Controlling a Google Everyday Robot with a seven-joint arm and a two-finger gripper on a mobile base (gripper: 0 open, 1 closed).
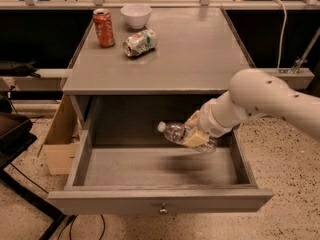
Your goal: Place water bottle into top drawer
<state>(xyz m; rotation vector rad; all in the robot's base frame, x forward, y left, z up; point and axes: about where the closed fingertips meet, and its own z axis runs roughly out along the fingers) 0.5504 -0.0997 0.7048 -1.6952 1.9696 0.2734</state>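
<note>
The water bottle [176,132] is clear plastic with a white cap. It lies nearly on its side in my gripper [196,134], cap pointing left. My gripper is shut on the water bottle and holds it over the right half of the open top drawer [125,168], a little above the drawer floor. The drawer is pulled fully out, with a small metal knob [162,210] at the centre of its front panel. My white arm [260,101] reaches in from the right.
On the grey tabletop [200,54] stand an orange can [103,27] and a white bowl [136,15]. A green-and-white can [140,42] lies on its side. A cardboard box [59,143] sits left of the drawer. A black object [12,134] is at far left.
</note>
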